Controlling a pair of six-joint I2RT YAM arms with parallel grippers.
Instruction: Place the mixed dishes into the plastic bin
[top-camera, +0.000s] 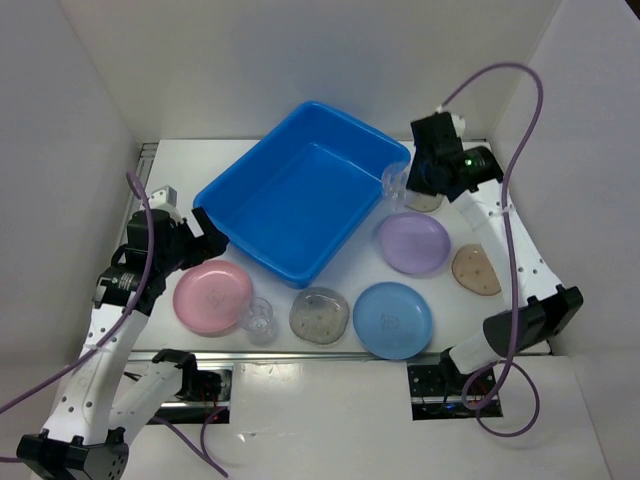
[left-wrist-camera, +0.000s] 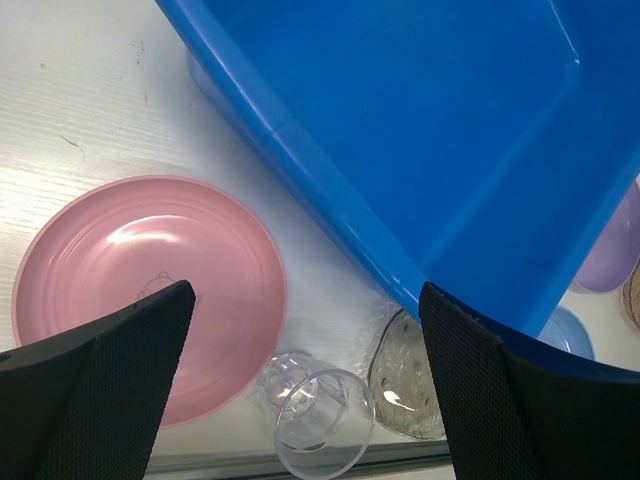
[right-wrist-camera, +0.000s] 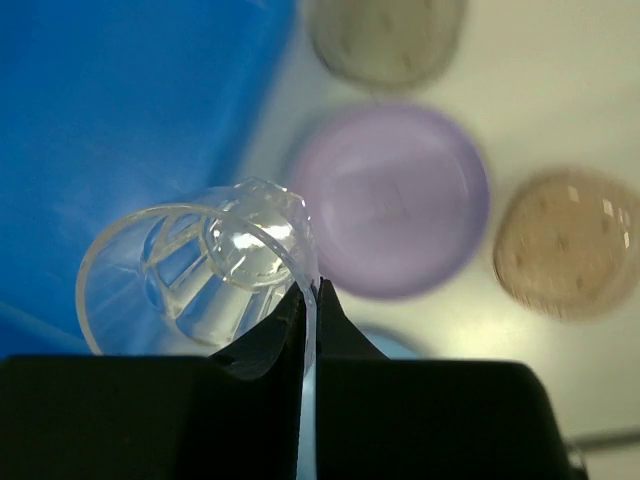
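right hand (right-wrist-camera: 308, 300) clenched on clear cup (right-wrist-camera: 190, 270) wall, beside blue bin (top-camera: 300, 205) rim. left hand (left-wrist-camera: 305, 295) released, over pink plate (left-wrist-camera: 150, 250); second cup (left-wrist-camera: 315, 410) just beside it.

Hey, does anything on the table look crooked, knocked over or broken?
Only the blue bin: it sits turned diagonally to the table edges rather than square. The right claw pinches a clear cup by its wall next to the bin's rim. Nothing looks spilled or broken.
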